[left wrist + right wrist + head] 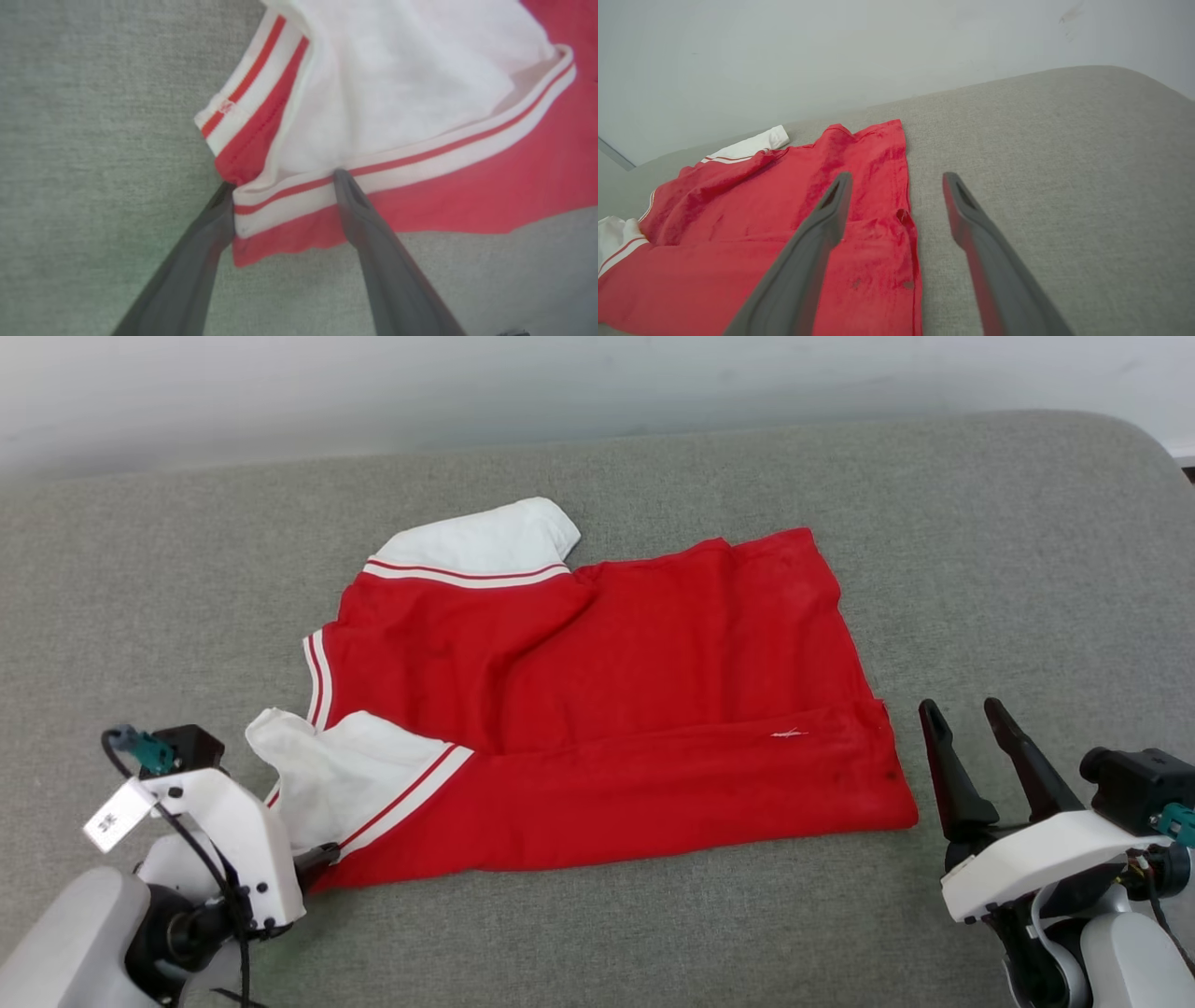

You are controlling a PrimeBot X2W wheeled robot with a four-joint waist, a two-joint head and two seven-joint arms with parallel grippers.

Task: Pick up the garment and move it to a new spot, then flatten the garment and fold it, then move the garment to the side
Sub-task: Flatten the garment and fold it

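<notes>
**A:** Red cloth up close, what's at its near corners?
**B:** The left gripper [282,182] straddles the near left corner of the garment [635,709], jaws spread wide and clamping nothing. One finger [369,224] lies on the striped trim [420,156].
**A:** And the other?
**B:** The right gripper [962,707] hovers just off the garment's near right corner, jaws wide, empty. The garment lies on a grey cushion [934,504], with a white sleeve [485,537] at its far edge.

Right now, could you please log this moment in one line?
shirt on cushion; left claw open at sleeve; right claw open beside hem
</notes>
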